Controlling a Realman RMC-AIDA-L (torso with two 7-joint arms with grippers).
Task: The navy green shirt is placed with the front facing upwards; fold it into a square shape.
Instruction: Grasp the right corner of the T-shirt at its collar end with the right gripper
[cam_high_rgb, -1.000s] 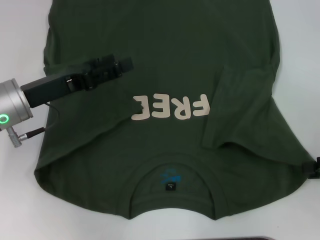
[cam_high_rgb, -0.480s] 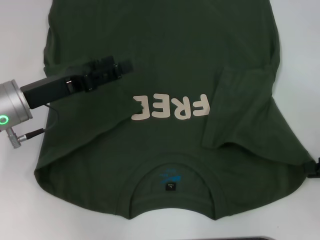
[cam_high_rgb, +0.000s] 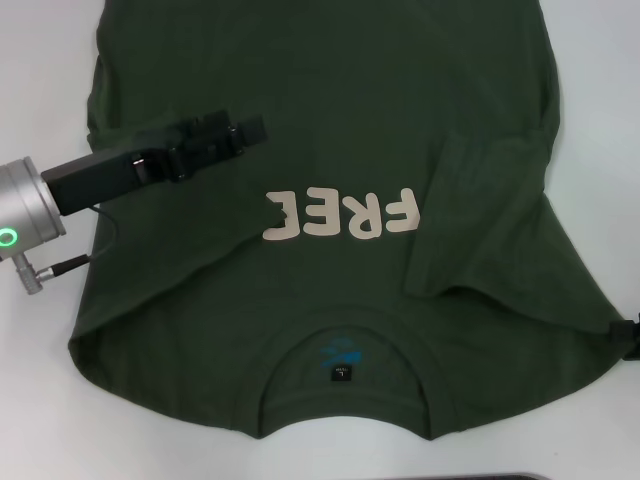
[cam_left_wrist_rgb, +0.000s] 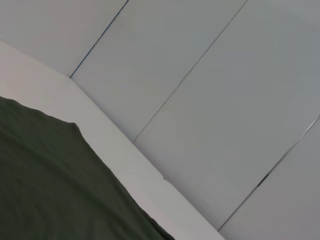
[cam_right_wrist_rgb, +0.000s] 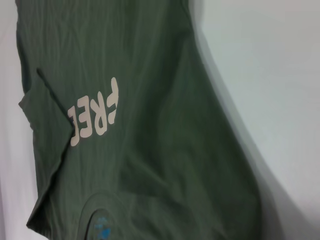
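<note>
The navy green shirt (cam_high_rgb: 340, 90) lies flat on the white table (cam_high_rgb: 600, 100), front up, with the cream letters "FREE" (cam_high_rgb: 340, 215) and the black neck tag (cam_high_rgb: 341, 374) toward me. Both sleeves lie folded inward over the body, one on the left (cam_high_rgb: 160, 240) and one on the right (cam_high_rgb: 480, 210). My left gripper (cam_high_rgb: 250, 130) reaches over the shirt's left part, just beyond the letters. Only a black bit of my right gripper (cam_high_rgb: 632, 335) shows at the shirt's near right corner. The right wrist view shows the shirt (cam_right_wrist_rgb: 150, 150) from above; the left wrist view shows its hem (cam_left_wrist_rgb: 45, 185).
White table surface surrounds the shirt on both sides. Grey wall panels (cam_left_wrist_rgb: 200, 100) stand behind the table's far edge in the left wrist view. A dark strip (cam_high_rgb: 500, 477) runs along the near edge in the head view.
The black part of my right gripper has slipped further toward the right edge of the head view. The left arm and the shirt have barely moved.
</note>
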